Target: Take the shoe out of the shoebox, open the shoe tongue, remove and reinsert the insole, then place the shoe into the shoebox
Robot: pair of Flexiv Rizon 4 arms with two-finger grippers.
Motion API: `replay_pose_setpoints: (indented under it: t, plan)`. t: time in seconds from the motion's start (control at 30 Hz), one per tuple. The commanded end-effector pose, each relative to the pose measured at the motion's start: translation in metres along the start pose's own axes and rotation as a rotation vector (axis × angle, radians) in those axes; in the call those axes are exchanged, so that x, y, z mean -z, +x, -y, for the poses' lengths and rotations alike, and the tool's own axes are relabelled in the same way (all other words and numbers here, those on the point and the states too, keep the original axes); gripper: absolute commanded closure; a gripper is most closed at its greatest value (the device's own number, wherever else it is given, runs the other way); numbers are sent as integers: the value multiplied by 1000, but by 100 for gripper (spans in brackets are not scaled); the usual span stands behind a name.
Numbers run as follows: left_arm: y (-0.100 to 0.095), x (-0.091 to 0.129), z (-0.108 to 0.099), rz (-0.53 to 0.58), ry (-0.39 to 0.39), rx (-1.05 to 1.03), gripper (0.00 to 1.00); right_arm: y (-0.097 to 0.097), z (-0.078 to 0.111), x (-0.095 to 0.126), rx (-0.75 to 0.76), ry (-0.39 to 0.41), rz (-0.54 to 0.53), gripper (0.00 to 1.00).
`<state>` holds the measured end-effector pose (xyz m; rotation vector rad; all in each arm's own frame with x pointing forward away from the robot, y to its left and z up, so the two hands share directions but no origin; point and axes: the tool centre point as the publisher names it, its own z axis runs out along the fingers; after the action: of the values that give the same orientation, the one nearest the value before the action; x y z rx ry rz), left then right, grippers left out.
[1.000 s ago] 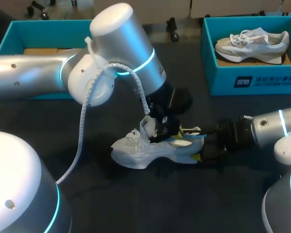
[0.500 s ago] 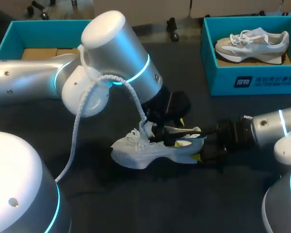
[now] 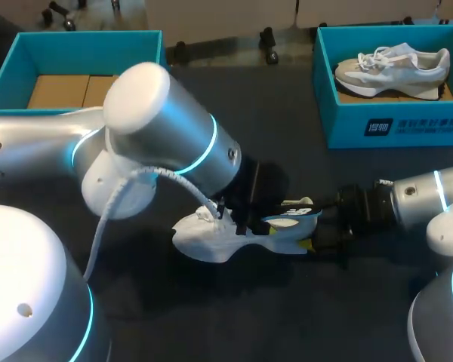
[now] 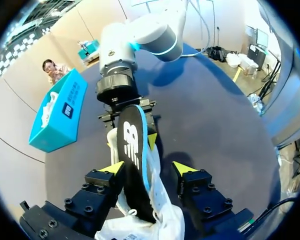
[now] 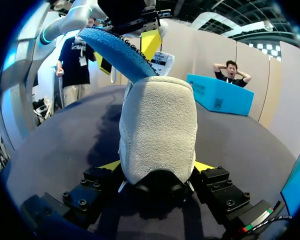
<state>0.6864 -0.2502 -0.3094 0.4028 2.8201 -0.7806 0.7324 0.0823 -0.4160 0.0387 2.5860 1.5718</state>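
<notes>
Left wrist view: the left gripper (image 4: 147, 167) stood wide, the black insole (image 4: 132, 145) lying between its fingers against one tip and clear of the other, seemingly to guide it into the white sneaker (image 3: 204, 241). The right gripper (image 5: 158, 167) clamped the heel from both sides, likely bracing the sneaker at the middle of the table (image 3: 234, 324). The insole carried a white logo. The teal shoebox (image 3: 392, 124) at the far right corner bore black print and held a grey sneaker (image 3: 392, 64). An open shoebox (image 3: 83, 41) sat at the far left corner.
</notes>
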Motion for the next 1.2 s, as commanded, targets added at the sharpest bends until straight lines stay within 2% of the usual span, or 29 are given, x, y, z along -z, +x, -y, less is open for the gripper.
replay_pose_setpoints:
  t: [0.03,0.37,0.53,0.63,0.7,0.77,0.83,0.87,0.9,1.2]
  plan:
    - [0,-9,2,29,4,2,40,1,-1,-1,0,5,2,100]
    - [-9,-26,6,69,1,-10,42,1,-1,-1,0,5,2,100]
    - [-13,-34,5,76,-1,-12,51,1,-1,-1,0,5,2,100]
    - [-15,-37,5,74,-4,-17,59,1,-1,-1,0,5,2,100]
    - [-15,-38,5,73,-4,-17,69,1,-1,-1,0,5,2,100]
    - [-16,-40,3,71,-6,-13,73,1,-1,-1,0,5,2,100]
    - [-17,-40,1,68,-6,-10,82,1,-1,-1,0,5,2,100]
    - [-17,-40,1,67,-7,-8,93,1,-1,-1,0,5,2,100]
    - [-17,-39,0,66,-6,-5,100,1,-1,-1,0,5,2,100]
    - [-19,-17,9,63,25,33,100,1,-1,-1,0,5,2,100]
